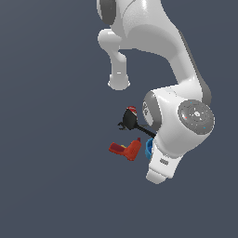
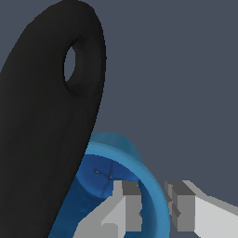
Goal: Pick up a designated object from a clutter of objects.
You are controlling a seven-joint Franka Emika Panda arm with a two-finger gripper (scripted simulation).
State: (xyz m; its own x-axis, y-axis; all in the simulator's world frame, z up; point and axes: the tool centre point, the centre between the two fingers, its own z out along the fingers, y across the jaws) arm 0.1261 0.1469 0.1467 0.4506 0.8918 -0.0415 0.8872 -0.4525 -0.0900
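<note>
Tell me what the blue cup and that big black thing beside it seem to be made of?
Blue cup: looks like smooth plastic, evenly coloured with a soft sheen. Black spatula handle: seemingly matte plastic or rubber, uniformly dark without glints. Being simulator renders, neither is certain.

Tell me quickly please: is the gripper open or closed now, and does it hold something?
Gripper: open, holding nothing. Its jaws straddle the rim of the blue cup, one inside and one outside, with a gap still visible.
</note>
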